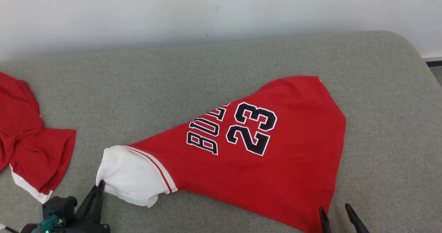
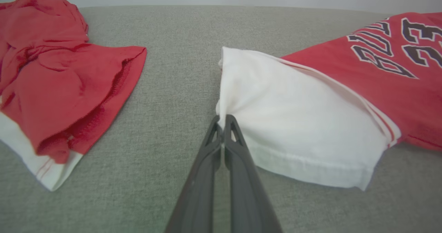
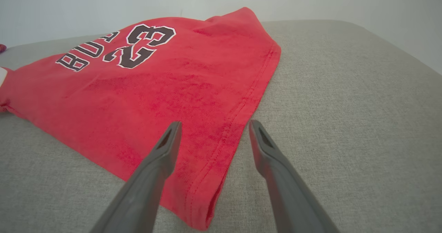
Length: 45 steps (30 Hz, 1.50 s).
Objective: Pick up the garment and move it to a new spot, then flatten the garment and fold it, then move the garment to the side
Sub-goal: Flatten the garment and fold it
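From my seat I have the red jersey [image 1: 276, 164] spread on the grey fabric-covered bench [image 1: 221, 70], right of centre in the head view. Its "23" and lettering face up, and its white sleeve [image 1: 131, 177] points toward the robot's left.

My left tool [image 1: 99, 186] sits at the near-left tip of that sleeve. In the left wrist view the two dark fingers [image 2: 234, 129] are pressed together, with the sleeve's folded edge pinched between their tips. The white cloth bunches slightly where they grip it, and the rest of the sleeve lies on the bench to that view's right.

My right tool [image 1: 335, 212] is at the jersey's near-right corner with its fingers spread wide and nothing between them. In the right wrist view one finger [image 3: 165, 146] is over the red cloth and the other is over bare bench, so the stitched hem runs up between the two. I cannot tell whether the tips touch the cloth.

A second red garment [image 1: 31, 150] with white trim lies crumpled at the bench's far left, well apart from the jersey. A pale wall [image 1: 221, 11] stands behind the bench.
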Available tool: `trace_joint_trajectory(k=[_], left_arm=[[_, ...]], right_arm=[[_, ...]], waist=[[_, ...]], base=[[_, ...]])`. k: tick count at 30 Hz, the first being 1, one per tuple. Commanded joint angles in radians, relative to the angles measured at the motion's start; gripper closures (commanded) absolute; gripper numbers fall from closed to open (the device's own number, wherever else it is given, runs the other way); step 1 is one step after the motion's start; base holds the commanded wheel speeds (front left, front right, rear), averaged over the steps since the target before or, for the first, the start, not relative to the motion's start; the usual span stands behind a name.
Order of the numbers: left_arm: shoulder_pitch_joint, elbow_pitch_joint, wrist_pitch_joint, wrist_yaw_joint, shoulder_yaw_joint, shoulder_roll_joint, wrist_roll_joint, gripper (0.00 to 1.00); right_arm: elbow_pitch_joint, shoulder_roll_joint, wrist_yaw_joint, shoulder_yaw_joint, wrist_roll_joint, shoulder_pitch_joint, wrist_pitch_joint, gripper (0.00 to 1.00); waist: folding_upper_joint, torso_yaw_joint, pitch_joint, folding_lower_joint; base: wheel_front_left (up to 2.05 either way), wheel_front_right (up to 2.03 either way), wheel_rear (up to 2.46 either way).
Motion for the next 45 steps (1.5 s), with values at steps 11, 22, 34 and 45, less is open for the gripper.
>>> trace_joint_trajectory(k=[11,22,34,45], left_arm=[[-0.008,-0.078,0.010,0.028,0.015,0.034,-0.001,1.00],[-0.009,-0.171,0.021,0.044,0.027,0.040,-0.020,1.00],[-0.005,-0.472,0.042,0.009,0.159,0.035,-0.218,1.00],[-0.222,-0.682,0.172,-0.008,0.230,0.084,-0.328,1.00]], right_arm=[[0.192,0.000,0.001,0.060,0.044,-0.049,0.000,0.00],[0.126,-0.002,0.001,0.074,0.037,-0.014,-0.001,1.00],[-0.237,-0.097,0.001,-0.009,0.109,0.021,-0.001,1.00],[-0.316,-0.295,0.001,0.033,0.307,-0.311,0.037,1.00]], waist=[[0.0000,0.002,0.052,0.0000],[0.0000,0.016,0.047,0.0000],[0.0000,-0.006,-0.035,0.0000],[0.0000,-0.039,-0.161,0.0000]], base=[[0.00,0.00,0.00],[0.00,0.00,0.00],[0.00,0.00,0.00],[0.00,0.00,0.00]])
